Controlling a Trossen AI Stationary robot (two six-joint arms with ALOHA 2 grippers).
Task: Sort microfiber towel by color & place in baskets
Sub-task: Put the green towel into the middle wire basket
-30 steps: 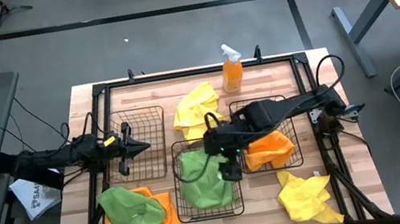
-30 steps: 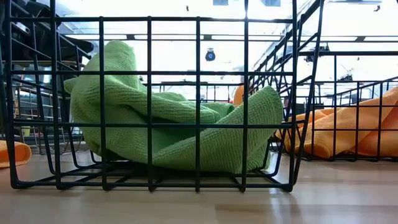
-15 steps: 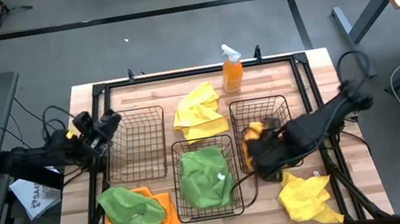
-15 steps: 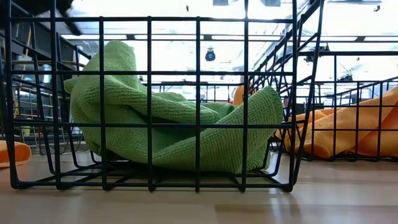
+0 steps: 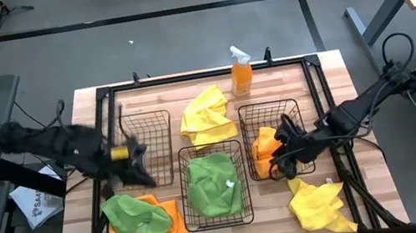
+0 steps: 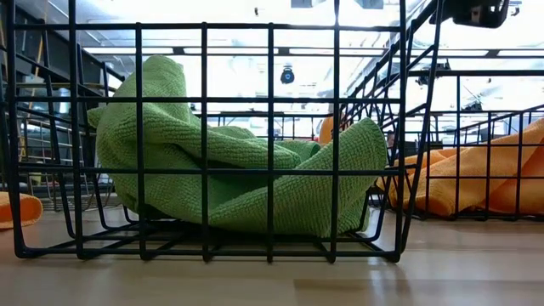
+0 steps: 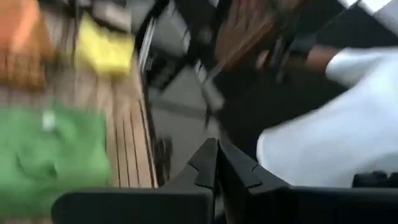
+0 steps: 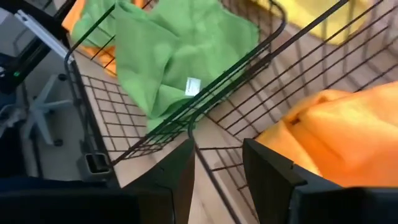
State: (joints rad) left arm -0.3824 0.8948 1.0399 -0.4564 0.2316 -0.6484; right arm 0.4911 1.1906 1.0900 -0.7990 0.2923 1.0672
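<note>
My right pincer (image 5: 281, 148) hangs over the right basket (image 5: 268, 110), at about three o'clock on the counter (image 5: 327, 71), its fingers (image 8: 264, 168) narrowly parted and holding nothing. Under it an orange towel (image 5: 267, 142) lies in that basket. The middle basket (image 5: 219, 218), near six o'clock, holds a green towel (image 5: 213, 185) with a small white tag. My left pincer (image 5: 140, 153) hovers over the empty left basket (image 5: 141, 123) around nine o'clock; in the blurred wrist view its fingers (image 7: 208, 163) look pressed together, gripping nothing. Loose on the counter: a yellow towel (image 5: 206, 115) near twelve o'clock beside an orange spray bottle (image 5: 240, 71), another yellow towel (image 5: 317, 204) near five o'clock, and a green towel (image 5: 136, 216) lying on an orange one (image 5: 173, 222) near seven o'clock.
</note>
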